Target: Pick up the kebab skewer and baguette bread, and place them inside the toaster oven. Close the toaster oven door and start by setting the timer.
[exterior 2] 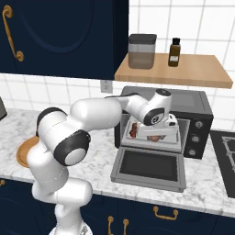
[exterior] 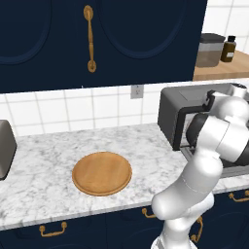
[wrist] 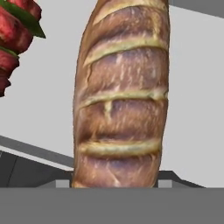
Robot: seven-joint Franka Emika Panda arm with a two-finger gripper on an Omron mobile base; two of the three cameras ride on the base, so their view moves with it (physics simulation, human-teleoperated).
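Toaster oven (exterior 2: 195, 108): door (exterior 2: 149, 169) folded down flat.
Baguette bread (wrist: 120, 96): on the oven's tray, beside the kebab skewer (wrist: 15, 39).
Gripper (exterior 2: 158, 133): inside the oven mouth over the baguette; grip cannot be told.
Wooden plate (exterior: 102, 173): left of the oven.

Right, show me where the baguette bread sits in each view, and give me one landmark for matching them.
Left base view: not in it; the arm covers the toaster oven opening.
Right base view: a brown patch of the baguette bread at centre right, on the tray inside the oven, just below the wrist.
Hand view: the loaf runs top to bottom through the middle, with the kebab skewer at upper left.
Shared landmark: the toaster oven.
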